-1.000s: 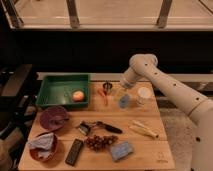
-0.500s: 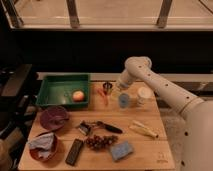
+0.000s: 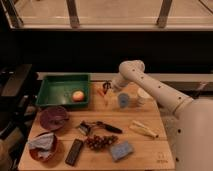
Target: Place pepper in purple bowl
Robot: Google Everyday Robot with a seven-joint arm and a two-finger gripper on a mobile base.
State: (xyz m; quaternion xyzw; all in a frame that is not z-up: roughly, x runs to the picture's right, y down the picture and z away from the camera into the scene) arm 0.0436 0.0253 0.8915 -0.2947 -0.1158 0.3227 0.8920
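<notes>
Claw (image 3: 107, 87) at wooden bench (image 3: 150, 150) far edge, just beside slender red-orange pepper (image 3: 101, 93); its grip cannot be told. Round dark-purple bowl (image 3: 54, 118) at left edge; green plastic tray (image 3: 62, 77) holds round red-yellow apple (image 3: 77, 95).

Pale hand (image 3: 107, 86) over the tan bench (image 3: 147, 149); red-orange pepper (image 3: 103, 93) just beneath it; green tray (image 3: 65, 76) near; dark purple bowl (image 3: 43, 116) farther off.

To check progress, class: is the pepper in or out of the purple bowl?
Out. The pepper is at the claw, right of the green tray; the purple bowl sits apart, in front of the tray.
</notes>
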